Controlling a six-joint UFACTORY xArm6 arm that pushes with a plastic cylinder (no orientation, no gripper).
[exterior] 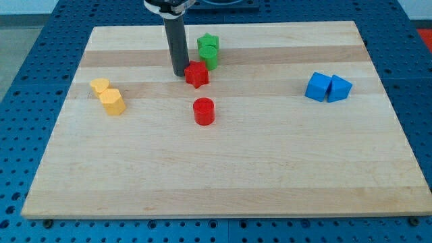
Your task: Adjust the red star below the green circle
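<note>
The red star (197, 74) lies near the top middle of the wooden board (223, 169). The green circle (209, 57) sits just above and right of it, touching a green star (208, 43) behind it. My tip (180, 73) is at the red star's left side, touching or nearly touching it. The dark rod rises from there to the view's top.
A red cylinder (203, 111) stands below the red star. A yellow heart (100, 86) and a yellow hexagonal block (113, 102) are at the left. Two blue blocks (318, 87) (339, 88) sit together at the right.
</note>
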